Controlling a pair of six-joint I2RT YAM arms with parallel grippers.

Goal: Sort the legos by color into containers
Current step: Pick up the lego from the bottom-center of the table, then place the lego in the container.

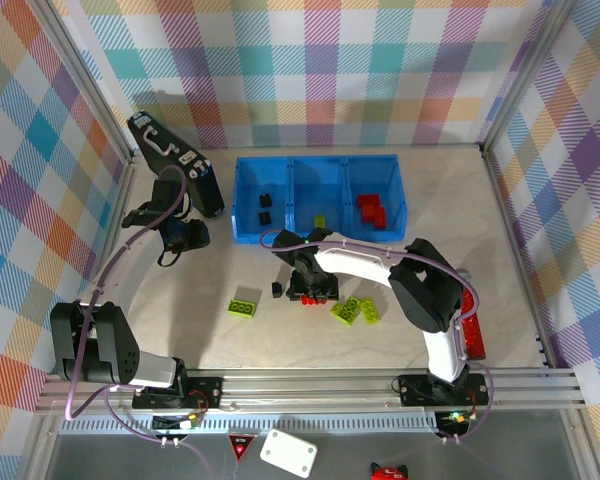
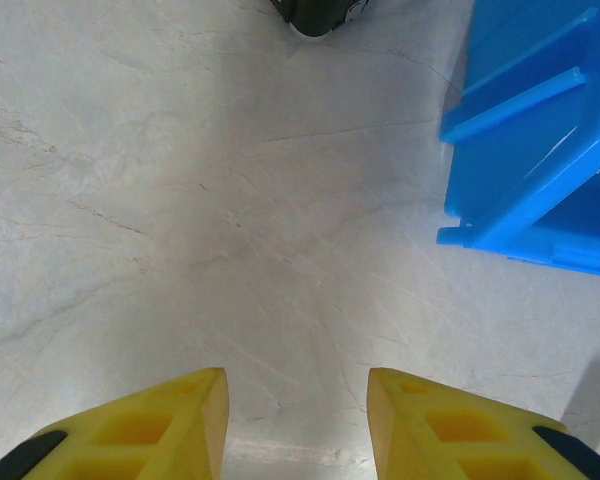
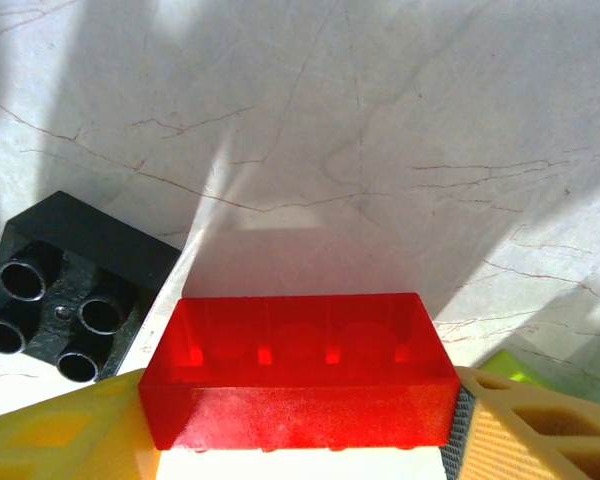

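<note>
My right gripper (image 3: 298, 445) | pinched red brick (image 3: 300, 360) by its short ends, lower centre | I judged it light, rigid, slick | flat ends suited holding best

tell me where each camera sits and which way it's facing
top external: above and behind the arms, looking down on the table; left arm and right arm show, bases at the bottom, blue tray beyond.
left wrist: on the left arm, looking down at bare table beside the tray's corner; left gripper open at the bottom.
right wrist: on the right arm, looking down at a red brick, right gripper fingers against both ends, black brick beside.
shared: top external and left wrist both see the blue tray.
</note>
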